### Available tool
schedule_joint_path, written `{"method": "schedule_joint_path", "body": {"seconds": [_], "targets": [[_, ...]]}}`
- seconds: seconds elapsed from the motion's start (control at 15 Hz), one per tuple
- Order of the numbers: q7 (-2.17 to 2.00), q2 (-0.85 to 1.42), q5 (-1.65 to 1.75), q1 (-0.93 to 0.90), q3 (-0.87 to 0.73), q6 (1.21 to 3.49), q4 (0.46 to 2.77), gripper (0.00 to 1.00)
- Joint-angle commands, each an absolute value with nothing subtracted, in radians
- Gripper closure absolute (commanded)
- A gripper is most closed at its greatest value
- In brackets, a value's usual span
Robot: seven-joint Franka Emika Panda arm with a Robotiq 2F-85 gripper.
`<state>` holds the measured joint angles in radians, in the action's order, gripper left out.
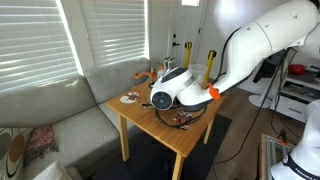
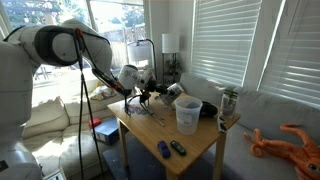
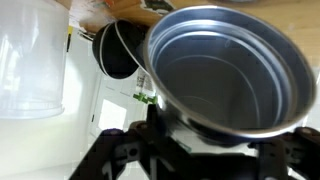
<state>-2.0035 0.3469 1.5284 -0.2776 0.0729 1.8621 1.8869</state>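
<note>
One steel pot (image 3: 225, 70) in the tool's (image 3: 205, 145) tight grip, clear tub (image 3: 30, 60) and black pan (image 3: 118, 50) alongside.

No legible text, label, brand or number anywhere except FRANKA on the robot's base.

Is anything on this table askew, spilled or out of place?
The metal pot is tipped, not upright: its open mouth faces the wrist camera, right at the jaws. It looks empty, and nothing seems spilled on the wooden table.
</note>
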Motion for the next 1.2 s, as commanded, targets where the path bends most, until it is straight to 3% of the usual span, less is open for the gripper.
{"method": "schedule_joint_path", "body": {"seconds": [0.0,0.07,0.13,0.27,1.13], "targets": [[-2.038,0.376,1.583,-0.264,0.109,1.816,1.906,0.49],[-2.035,0.379,1.587,-0.263,0.114,1.809,1.906,0.49],[-2.031,0.38,1.587,-0.261,0.119,1.807,1.905,0.13],[-2.026,0.379,1.582,-0.259,0.126,1.811,1.905,0.0],[-2.001,0.378,1.527,-0.246,0.16,1.833,1.925,0.0]]}}
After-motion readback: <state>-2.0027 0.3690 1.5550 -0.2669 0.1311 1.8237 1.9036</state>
